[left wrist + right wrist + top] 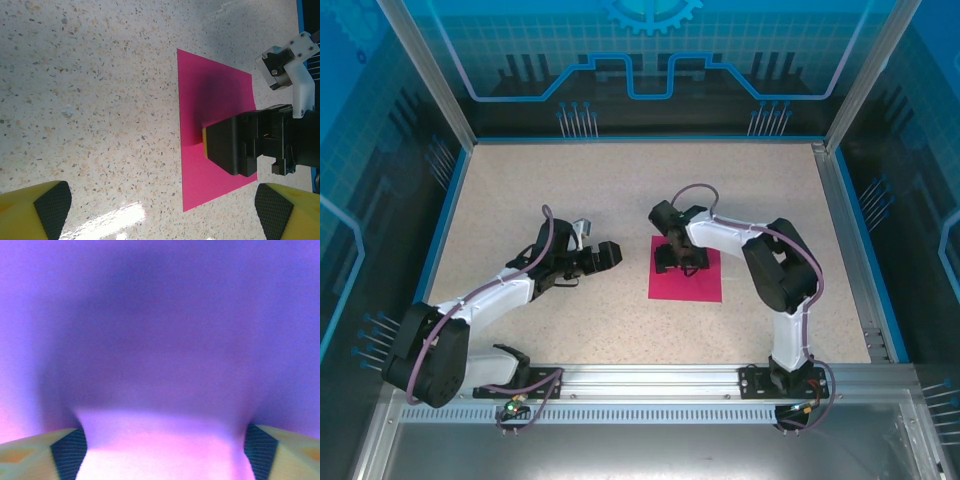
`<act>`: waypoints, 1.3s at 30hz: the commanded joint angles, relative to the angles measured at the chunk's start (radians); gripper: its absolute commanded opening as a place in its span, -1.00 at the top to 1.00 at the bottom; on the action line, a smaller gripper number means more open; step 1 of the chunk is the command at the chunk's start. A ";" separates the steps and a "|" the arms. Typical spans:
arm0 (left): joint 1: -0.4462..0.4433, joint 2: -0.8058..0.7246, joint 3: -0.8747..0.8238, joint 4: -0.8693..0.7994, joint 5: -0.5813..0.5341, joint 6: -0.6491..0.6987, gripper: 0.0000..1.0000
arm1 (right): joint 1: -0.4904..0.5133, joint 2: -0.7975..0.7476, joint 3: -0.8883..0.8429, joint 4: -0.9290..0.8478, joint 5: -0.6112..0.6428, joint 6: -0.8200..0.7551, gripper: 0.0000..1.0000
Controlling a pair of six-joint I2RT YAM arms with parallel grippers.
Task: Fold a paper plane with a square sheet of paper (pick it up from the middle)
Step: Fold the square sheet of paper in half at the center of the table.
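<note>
A magenta-pink square sheet of paper (700,286) lies flat on the speckled tabletop (570,190), a little right of centre between the two arms. Its outline is clean, its corners are sharp, and it bears no marks or fold. The left wrist view shows only a faint ripple on the sheet (215,90), next to the fingertip planted on it.

That fingertip belongs to the right claw (672,262), which stands nose-down on the middle of the sheet, inside its edges. Seen side-on from the left wrist, the right claw (206,142) has its yellow tip touching the paper. In its own camera the right claw (162,452) shows pads spread wide, with the sheet (160,340) blurred between them; nothing is pinched yet.

The left claw (610,255) hangs over bare tabletop near the sheet's left edge and points toward it. In its wrist view the left claw (160,215) is fully spread and empty.

The task appears to be at its opening step, taking the sheet up from the middle, with the folding not begun. The next move probably calls for drawing the pressed pads together gently, so the thin paper buckles into a ridge they can nip, then lifting. Too little pressure and the pads may skate over the paper; too much and the sheet may slide or crumple.
</note>
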 commanded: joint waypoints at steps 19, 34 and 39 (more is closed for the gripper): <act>-0.008 -0.048 0.018 -0.036 -0.020 0.025 -0.97 | -0.010 -0.072 -0.087 0.031 -0.067 -0.019 0.05; -0.007 -0.095 0.020 -0.069 -0.042 0.022 -0.97 | -0.012 -0.348 -0.148 0.127 -0.254 -0.012 0.45; -0.007 -0.116 0.027 -0.079 -0.046 0.016 -0.97 | -0.023 -0.453 -0.189 0.291 -0.466 0.033 0.39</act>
